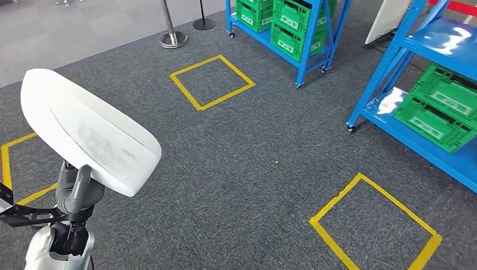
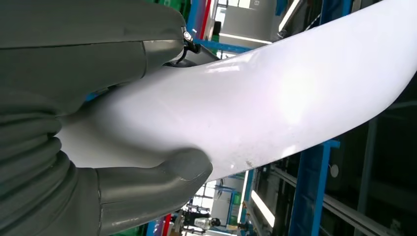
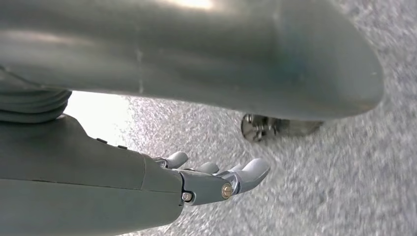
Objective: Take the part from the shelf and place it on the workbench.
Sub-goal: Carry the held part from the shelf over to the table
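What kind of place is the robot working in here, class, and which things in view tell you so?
Probably a factory or warehouse training floor. Blue steel shelving holds green plastic crates, yellow taped squares mark stations on the grey carpet, and the left hand holds a white moulded part.

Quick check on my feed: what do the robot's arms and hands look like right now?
The left hand has a grey ribbed cover and a thick grey thumb. The head view shows its silver forearm and a black bracket. The right hand has a smooth grey casing and silvery fingers joined by small screws.
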`<state>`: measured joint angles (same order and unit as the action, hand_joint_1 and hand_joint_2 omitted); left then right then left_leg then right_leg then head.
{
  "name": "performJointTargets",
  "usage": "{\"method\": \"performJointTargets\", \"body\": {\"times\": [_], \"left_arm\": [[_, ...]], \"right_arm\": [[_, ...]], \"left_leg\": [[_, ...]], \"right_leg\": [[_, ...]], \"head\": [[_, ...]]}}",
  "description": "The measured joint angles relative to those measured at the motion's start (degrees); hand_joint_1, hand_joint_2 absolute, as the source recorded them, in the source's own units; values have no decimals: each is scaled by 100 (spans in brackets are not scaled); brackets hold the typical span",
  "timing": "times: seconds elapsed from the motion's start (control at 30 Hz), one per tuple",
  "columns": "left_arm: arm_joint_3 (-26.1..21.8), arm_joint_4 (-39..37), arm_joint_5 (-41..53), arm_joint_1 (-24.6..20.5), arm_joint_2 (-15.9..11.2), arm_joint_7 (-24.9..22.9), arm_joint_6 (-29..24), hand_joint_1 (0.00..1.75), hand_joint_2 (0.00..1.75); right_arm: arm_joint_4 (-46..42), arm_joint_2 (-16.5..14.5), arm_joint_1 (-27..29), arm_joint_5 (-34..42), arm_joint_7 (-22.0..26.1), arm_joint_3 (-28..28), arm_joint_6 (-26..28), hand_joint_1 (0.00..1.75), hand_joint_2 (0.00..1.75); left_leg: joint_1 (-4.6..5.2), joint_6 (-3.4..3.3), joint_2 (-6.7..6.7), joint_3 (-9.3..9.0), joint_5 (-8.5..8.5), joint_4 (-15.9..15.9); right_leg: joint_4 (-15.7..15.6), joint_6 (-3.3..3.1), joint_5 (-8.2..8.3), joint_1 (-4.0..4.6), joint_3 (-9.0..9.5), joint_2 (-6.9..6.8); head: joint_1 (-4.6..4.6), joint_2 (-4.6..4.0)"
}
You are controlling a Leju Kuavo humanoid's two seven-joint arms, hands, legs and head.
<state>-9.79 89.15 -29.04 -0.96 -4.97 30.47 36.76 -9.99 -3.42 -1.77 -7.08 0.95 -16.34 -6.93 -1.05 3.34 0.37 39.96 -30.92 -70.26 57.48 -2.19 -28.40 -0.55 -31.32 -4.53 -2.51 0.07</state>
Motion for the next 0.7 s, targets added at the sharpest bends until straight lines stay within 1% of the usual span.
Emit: {"method": "performJointTargets", "body": {"times": [0.03, 0.07, 0.1, 0.13, 0.17, 0.2, 0.23, 0.27, 0.3, 0.33, 0.37, 0.4, 0.43, 0.47, 0.5, 0.53, 0.57, 0.6, 0.63, 0.67, 0.7], "left_arm": [[-2, 22, -62, -3, -44, -77, -11, 175, 175], [-2, 43, -128, -13, -87, -168, -25, 175, 175], [-1, 61, -195, -23, -123, -267, -43, 175, 175], [0, 75, -258, -34, -162, -360, -60, 175, 175], [2, 85, -308, -47, -206, -445, -78, 175, 175], [4, 94, -347, -67, -264, -508, -95, 175, 175], [7, 100, -378, -101, -332, -546, -106, 175, 175], [16, 98, -412, -165, -401, -576, -120, 175, 175], [46, 86, -447, -260, -470, -588, -132, 175, 175], [91, 57, -485, -371, -527, -587, -143, 175, 175], [155, 3, -517, -500, -579, -579, -155, 175, 175], [229, -71, -541, -619, -624, -569, -169, 175, 175], [297, -153, -568, -723, -660, -562, -190, 175, 175], [362, -230, -593, -816, -692, -563, -213, 175, 175], [418, -288, -616, -897, -720, -570, -235, 175, 175], [469, -329, -638, -974, -743, -580, -251, 175, 175], [513, -356, -650, -1043, -760, -587, -258, 175, 175], [549, -378, -657, -1100, -778, -593, -265, 175, 175], [579, -397, -663, -1136, -795, -599, -277, 175, 175], [600, -410, -662, -1153, -814, -609, -297, 175, 175], [614, -414, -648, -1153, -843, -625, -325, 175, 175]], "right_arm": [[0, -45, -8, -25, -15, -1, 8, 0, 0], [0, -78, -14, -63, -48, 1, 20, 0, 0], [0, -109, -19, -108, -99, 4, 39, 0, 0], [0, -130, -27, -146, -158, 9, 66, 0, 0], [0, -158, -33, -155, -212, 13, 95, 0, 0], [-1, -188, -43, -135, -249, 13, 122, 0, 0], [-1, -213, -53, -97, -261, 8, 140, 0, 0], [-1, -240, -59, -51, -247, -2, 148, 0, 0], [-1, -257, -61, -13, -214, -18, 145, 0, 0], [-1, -272, -59, 23, -167, -37, 135, 0, 0], [0, -284, -54, 71, -109, -63, 127, 0, 0], [0, -296, -50, 133, -58, -97, 122, 0, 0], [0, -311, -48, 231, -19, -147, 120, 0, 0], [0, -332, -47, 347, 1, -210, 120, 0, 0], [0, -355, -48, 462, 1, -283, 121, 0, 0], [0, -380, -49, 562, -8, -360, 125, 0, 0], [0, -399, -51, 621, -18, -428, 130, 0, 0], [0, -419, -52, 653, -24, -485, 136, 0, 0], [0, -438, -54, 658, -48, -528, 141, 0, 0], [0, -457, -57, 634, -109, -553, 148, 0, 0], [0, -477, -61, 567, -225, -564, 169, 0, 0]], "left_leg": [[-9, 8, 128, -248, 148, 414], [-10, -6, 268, -466, 263, 772], [-6, -40, 369, -613, 327, 1016], [0, -83, 431, -676, 344, 1129], [8, -131, 387, -665, 349, 1121], [9, -175, 303, -652, 359, 1120], [3, -209, 235, -642, 373, 1129], [-4, -245, 159, -634, 389, 1140], [-14, -280, 84, -626, 409, 1152], [-16, -304, 8, -610, 422, 1157], [-10, -324, -78, -591, 433, 1157], [-1, -337, -168, -575, 441, 1154], [9, -342, -261, -564, 446, 1149], [16, -344, -352, -558, 450, 1141], [21, -343, -439, -558, 453, 1134], [22, -337, -522, -561, 456, 1128], [25, -320, -595, -557, 459, 1122], [25, -294, -664, -547, 465, 1119], [22, -259, -721, -533, 474, 1121], [14, -216, -775, -517, 485, 1131], [6, -171, -831, -494, 500, 1152]], "right_leg": [[27, 28, -22, 0, 4, -67], [59, 66, -54, 9, 9, -129], [83, 105, -82, 22, 18, -180], [98, 141, -103, 40, 32, -232], [99, 171, -115, 48, 48, -288], [92, 199, -121, 44, 65, -348], [113, 232, -147, 31, 76, -328], [209, 263, -224, 12, 46, -206], [420, 288, -359, -5, -41, -27], [747, 301, -537, -17, -192, 186], [1155, 300, -726, -18, -401, 335], [1525, 293, -859, -14, -602, 401], [1744, 278, -889, -5, -737, 432], [1750, 255, -806, 6, -772, 451], [1520, 225, -621, 16, -689, 480], [1121, 190, -381, 24, -519, 553], [718, 159, -201, 27, -343, 685], [403, 137, -78, 30, -209, 786], [220, 124, -26, 39, -136, 856], [171, 115, -34, 51, -121, 870], [152, 97, -19, 58, -117, 800]], "head": [[-2, 0], [-4, 0], [1, 0], [6, 0], [12, 0], [17, 0], [20, 0], [25, 0], [34, 0], [48, 0], [57, 0], [65, 0], [68, 0], [68, 0], [68, 0], [69, 0], [70, 0], [72, 0], [72, 0], [73, 0], [74, 0]]}}
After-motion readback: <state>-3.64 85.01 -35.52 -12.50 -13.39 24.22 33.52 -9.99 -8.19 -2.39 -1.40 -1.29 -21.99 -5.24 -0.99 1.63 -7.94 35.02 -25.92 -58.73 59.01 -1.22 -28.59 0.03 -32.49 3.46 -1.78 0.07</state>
